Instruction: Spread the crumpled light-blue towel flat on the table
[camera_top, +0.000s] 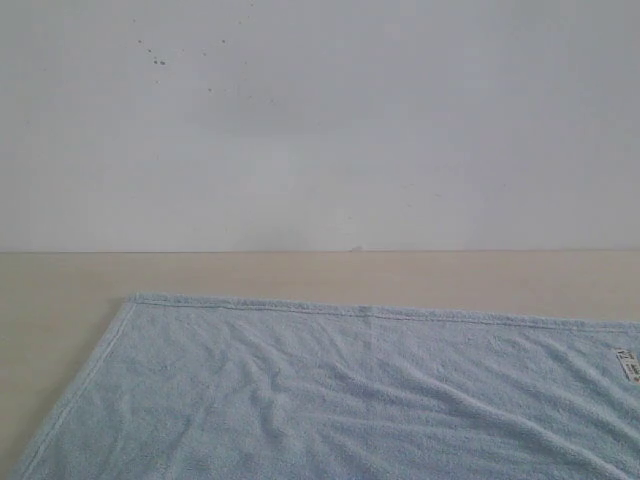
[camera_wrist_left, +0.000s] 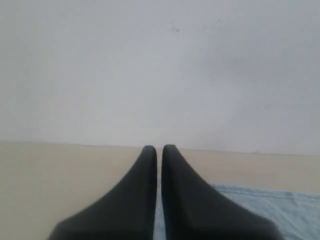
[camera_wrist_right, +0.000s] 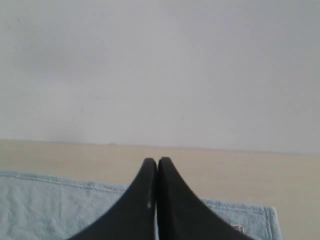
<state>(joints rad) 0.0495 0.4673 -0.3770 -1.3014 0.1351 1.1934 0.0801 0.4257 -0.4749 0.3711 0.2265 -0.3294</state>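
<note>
Plain white wall (camera_top: 320, 120) out back, beige table (camera_top: 300, 268) in front. My left gripper (camera_wrist_left: 159, 148) and right gripper (camera_wrist_right: 157, 161) are both clenched on nothing. The towel (camera_top: 350, 390) lies spread on the table beneath them, softly wrinkled, its far hem just ahead of the tips, with its tag (camera_top: 629, 365) near the right gripper.

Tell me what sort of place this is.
Probably a bare test or lab workstation, though that is a guess: a plain beige table meets a bare white wall, a pale blue towel lies spread on it, and no household furnishings are in view.
</note>
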